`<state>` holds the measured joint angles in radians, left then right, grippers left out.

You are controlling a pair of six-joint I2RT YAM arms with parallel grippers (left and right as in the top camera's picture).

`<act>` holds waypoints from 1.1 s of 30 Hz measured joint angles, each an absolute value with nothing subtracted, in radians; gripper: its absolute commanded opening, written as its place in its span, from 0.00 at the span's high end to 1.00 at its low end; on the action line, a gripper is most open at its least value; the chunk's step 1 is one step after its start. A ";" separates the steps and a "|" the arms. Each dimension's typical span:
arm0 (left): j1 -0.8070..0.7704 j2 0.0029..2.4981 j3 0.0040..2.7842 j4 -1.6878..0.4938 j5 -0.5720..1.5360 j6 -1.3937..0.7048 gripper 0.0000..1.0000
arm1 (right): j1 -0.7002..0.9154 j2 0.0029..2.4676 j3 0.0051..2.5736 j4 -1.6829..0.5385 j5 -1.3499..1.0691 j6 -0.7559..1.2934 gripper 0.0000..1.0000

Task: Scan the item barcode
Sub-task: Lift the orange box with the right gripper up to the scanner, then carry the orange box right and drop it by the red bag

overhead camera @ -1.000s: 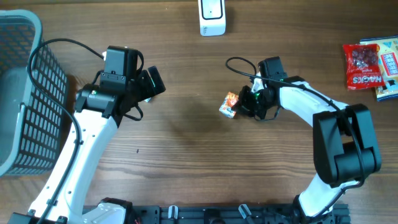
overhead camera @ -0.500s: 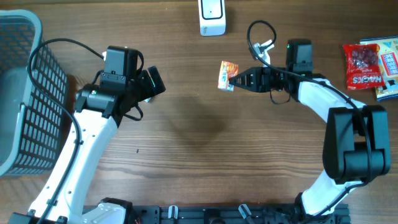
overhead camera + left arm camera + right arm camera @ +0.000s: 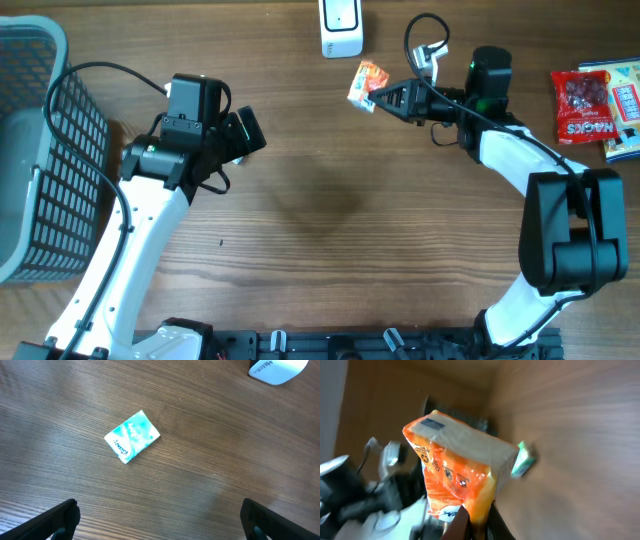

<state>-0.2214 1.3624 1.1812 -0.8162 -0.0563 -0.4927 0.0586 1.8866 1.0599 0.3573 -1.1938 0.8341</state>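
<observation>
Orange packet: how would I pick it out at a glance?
Find the white scanner at the wooden table's far edge. Just beside it, the right arm's tool pinches a small orange packet. It alone is held; the red bag lies untouched.

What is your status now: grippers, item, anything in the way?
Right gripper shut on orange packet, held near white scanner. Left gripper open, above teal packet on table. Nothing between orange packet and scanner.

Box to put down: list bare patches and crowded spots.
Bare: wood between left arm and right arm; strip from basket to scanner. Crowded: right edge, with the red snack bag; beside the scanner, where the right tool holds the orange packet.
</observation>
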 measured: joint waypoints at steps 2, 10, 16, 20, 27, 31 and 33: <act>-0.221 1.362 1.181 -0.817 -0.056 -0.493 0.00 | 0.069 1.887 1.092 0.156 -1.002 0.773 0.95; -0.221 1.362 1.181 -0.816 -0.057 -0.493 0.00 | 0.310 1.894 1.579 -0.431 0.179 0.248 0.96; -0.221 1.363 1.181 -0.817 -0.056 -0.493 0.00 | 0.363 1.996 1.729 -0.224 0.489 0.041 0.95; -0.221 1.363 1.181 -0.817 -0.059 -0.493 0.00 | 0.376 2.122 1.769 0.105 0.489 -0.194 0.96; -0.221 1.363 1.181 -0.817 -0.059 -0.493 0.00 | 0.468 2.328 1.777 0.392 0.387 -0.927 0.96; -0.221 1.363 1.181 -0.817 -0.059 -0.493 0.00 | 0.487 2.410 1.776 0.390 0.370 -1.127 0.96; -0.221 1.363 1.181 -0.816 -0.060 -0.493 0.00 | 0.484 2.411 1.776 0.398 0.370 -1.166 0.96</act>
